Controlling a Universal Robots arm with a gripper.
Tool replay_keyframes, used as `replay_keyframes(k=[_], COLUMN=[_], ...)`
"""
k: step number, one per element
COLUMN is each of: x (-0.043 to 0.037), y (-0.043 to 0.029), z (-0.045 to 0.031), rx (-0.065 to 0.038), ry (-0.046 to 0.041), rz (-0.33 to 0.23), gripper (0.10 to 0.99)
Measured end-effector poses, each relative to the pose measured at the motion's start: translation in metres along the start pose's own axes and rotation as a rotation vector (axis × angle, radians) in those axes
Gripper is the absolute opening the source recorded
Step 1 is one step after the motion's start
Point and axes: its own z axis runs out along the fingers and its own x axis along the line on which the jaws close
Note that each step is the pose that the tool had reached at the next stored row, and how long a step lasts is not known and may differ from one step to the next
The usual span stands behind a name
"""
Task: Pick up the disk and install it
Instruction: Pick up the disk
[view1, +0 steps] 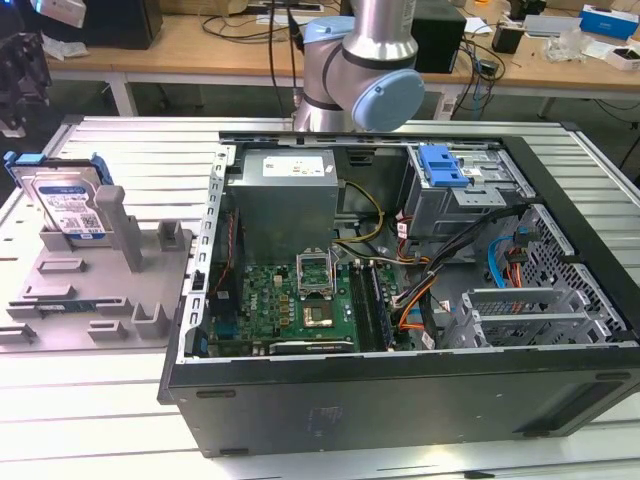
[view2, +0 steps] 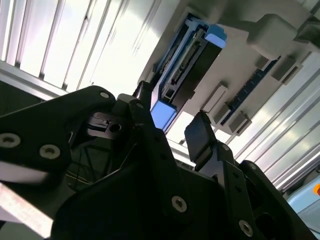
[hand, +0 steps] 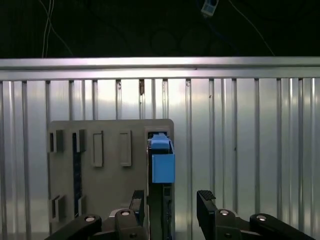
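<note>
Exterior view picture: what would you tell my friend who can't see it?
The disk stands on edge in a grey holder at the exterior view's left, on a ribbed metal table. Beside it lies an open computer case, circuit board showing, with the robot arm behind it.

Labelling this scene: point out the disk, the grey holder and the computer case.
disk (view1: 68, 205), exterior view, on its printed label.
grey holder (view1: 110, 290), exterior view, on its bare base.
computer case (view1: 400, 410), exterior view, on its near wall.

The disk (view1: 45, 190) carries a blue-and-white printed label (view1: 72, 212), but none of its print is legible.
</note>
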Motion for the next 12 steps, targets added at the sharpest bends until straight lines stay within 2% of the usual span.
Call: replay_keyframes(k=[5, 8, 12], x=[0.0025, 0.004, 0.0067], y=[0.0091, 0.0101, 0.0101], z=[0.0041, 0.0067, 0.0149], rx=[0.0, 0.0, -0.001], ry=[0.0001, 0.0001, 0.0001], rz=[-0.01, -0.01, -0.009], gripper=[0.541, 0.541, 0.541])
